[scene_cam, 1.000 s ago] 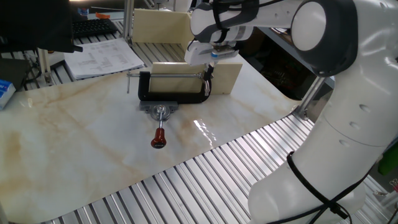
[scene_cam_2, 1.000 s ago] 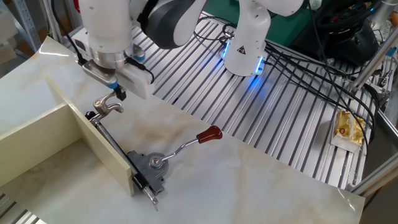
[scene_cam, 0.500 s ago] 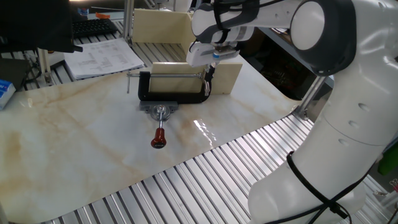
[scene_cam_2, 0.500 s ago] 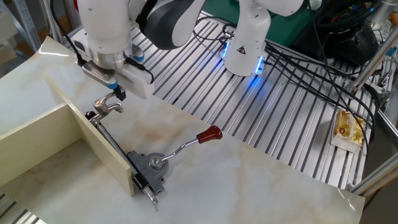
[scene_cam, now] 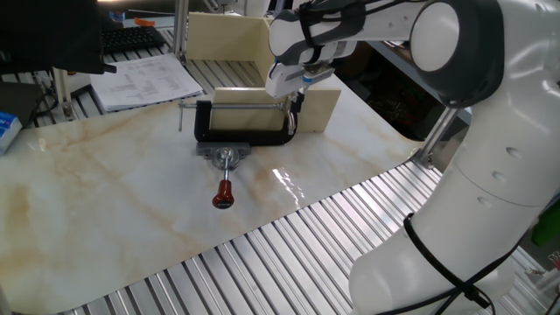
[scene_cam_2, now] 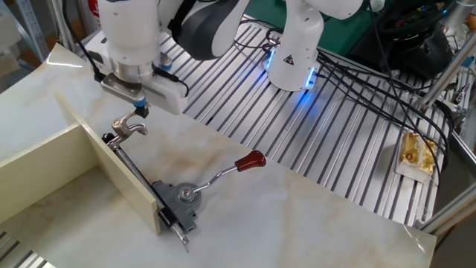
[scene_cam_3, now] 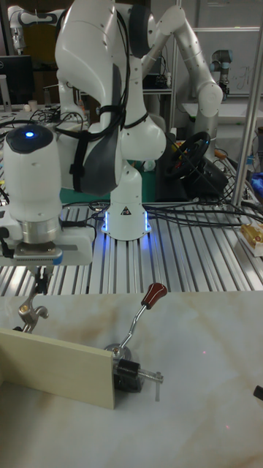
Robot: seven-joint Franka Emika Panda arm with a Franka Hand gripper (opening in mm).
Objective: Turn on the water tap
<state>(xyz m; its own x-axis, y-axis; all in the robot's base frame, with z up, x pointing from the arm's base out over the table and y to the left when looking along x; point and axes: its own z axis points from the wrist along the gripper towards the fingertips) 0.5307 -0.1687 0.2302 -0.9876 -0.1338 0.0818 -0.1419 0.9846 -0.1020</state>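
One tap (scene_cam_2: 128, 128), one clamp (scene_cam: 242, 135), one red-knobbed lever (scene_cam_2: 236, 167) and one board (scene_cam_2: 111, 175) are seen below the single gripper (scene_cam_2: 138, 111).

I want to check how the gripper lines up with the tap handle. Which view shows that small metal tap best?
The other fixed view: the tap sits unobstructed at the clamp bar's end, below the gripper. The tall fixed view shows it small, at the left edge above the board. In the one fixed view the gripper largely hides it.

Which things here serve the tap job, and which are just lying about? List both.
Job: water tap beside the wooden board; gripper just above it; black C-clamp holding the tap.

Lying about: papers, keyboard, snack packet.
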